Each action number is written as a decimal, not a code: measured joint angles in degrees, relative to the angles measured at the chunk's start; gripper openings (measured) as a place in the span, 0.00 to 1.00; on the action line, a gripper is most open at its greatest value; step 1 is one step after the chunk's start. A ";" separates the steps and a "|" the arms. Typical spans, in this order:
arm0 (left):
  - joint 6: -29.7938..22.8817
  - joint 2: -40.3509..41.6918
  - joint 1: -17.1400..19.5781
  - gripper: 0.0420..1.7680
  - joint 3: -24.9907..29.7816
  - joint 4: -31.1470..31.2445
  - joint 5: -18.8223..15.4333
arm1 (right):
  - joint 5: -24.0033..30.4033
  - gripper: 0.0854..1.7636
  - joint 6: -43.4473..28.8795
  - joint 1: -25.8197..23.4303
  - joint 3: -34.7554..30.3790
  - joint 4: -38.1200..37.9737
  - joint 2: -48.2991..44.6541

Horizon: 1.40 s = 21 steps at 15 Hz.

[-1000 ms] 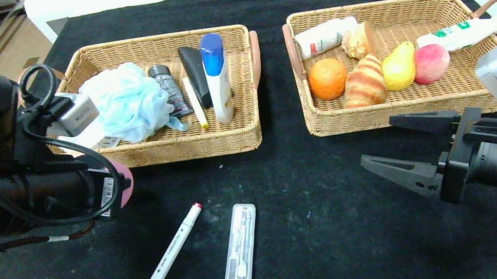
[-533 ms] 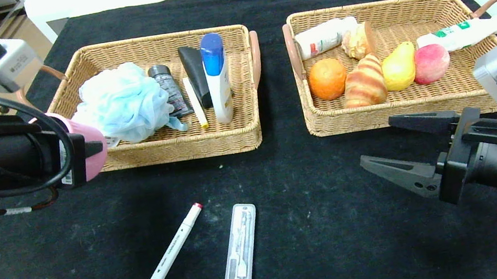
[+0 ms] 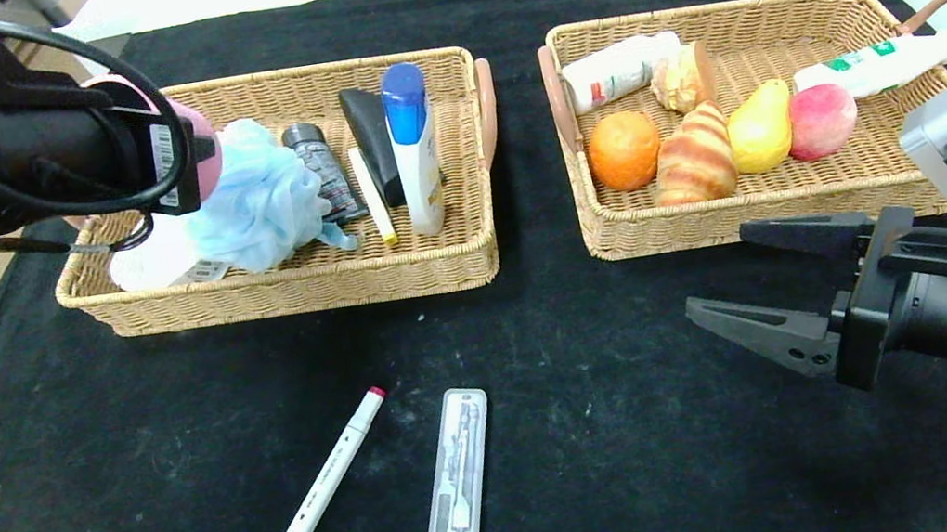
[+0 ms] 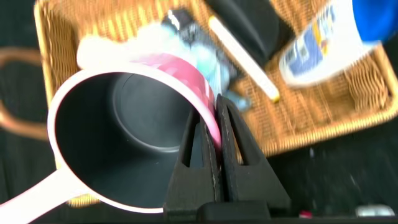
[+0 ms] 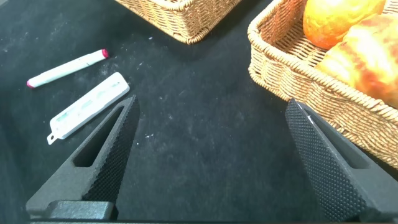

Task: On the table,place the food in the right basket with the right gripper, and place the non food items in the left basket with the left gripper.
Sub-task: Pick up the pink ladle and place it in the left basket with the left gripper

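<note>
1. The left gripper [image 4: 214, 134] hangs over the left basket [image 3: 325, 279], at its end farthest from the right basket; its jaws are clamped tight on the rim of a pink cup [image 4: 134, 134], whose inside is dark grey and whose pale handle sticks out to one side.
2. Under the cup in the left basket lie a light blue bath sponge [image 3: 257, 200], a small dark grey bottle [image 3: 321, 171], a flat black tube [image 3: 372, 136], a thin yellow-tipped stick [image 3: 374, 196] and a white bottle with a blue cap [image 3: 414, 148]. The print on these cannot be read.
3. The right basket [image 3: 748, 216] holds an orange [image 3: 624, 150], a croissant [image 3: 694, 155], a yellow pear [image 3: 760, 128], a peach [image 3: 822, 121], a pale pastry [image 3: 679, 80], a white container with red print [image 3: 618, 71] and a white tube with green print [image 3: 875, 65]; none of the lettering is legible.
4. The right gripper [image 3: 753, 285] hovers low over the black bench [image 3: 591, 361] just in front of the right basket, its jaws spread wide with nothing between them.
5. On the bench in front of the left basket, well apart from it, lie a white marker with pink ends [image 3: 325, 485] and, just beside it on the right basket's side, a clear flat package [image 3: 458, 475] with a hang tab. The marker carries small dark writing too fine to read.
</note>
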<state>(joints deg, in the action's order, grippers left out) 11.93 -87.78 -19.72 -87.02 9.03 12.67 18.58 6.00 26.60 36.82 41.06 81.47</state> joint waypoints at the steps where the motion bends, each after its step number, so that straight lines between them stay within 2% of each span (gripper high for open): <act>1: 0.55 -1.49 -0.23 0.07 -1.66 -0.44 -0.32 | -0.09 0.97 0.01 0.00 0.00 0.00 0.00; 5: 3.06 -5.73 -1.49 0.07 -5.32 -3.56 -3.00 | 0.02 0.97 0.01 0.10 -0.16 0.00 0.11; 13: 9.95 -12.68 -2.16 0.07 -11.25 -5.68 -3.24 | 0.02 0.97 0.20 0.18 -0.27 0.00 0.85; 16: 12.81 -15.25 -2.27 0.07 -11.89 -9.41 -3.24 | 0.02 0.97 0.20 0.21 -0.30 0.00 1.02; 21: 13.23 -17.44 -2.90 0.07 -12.04 -9.61 -3.17 | 0.02 0.97 0.20 0.22 -0.33 0.01 1.19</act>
<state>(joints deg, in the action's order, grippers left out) 25.16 -105.23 -22.63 -99.06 -0.57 9.50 18.60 6.19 26.82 36.49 41.07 82.66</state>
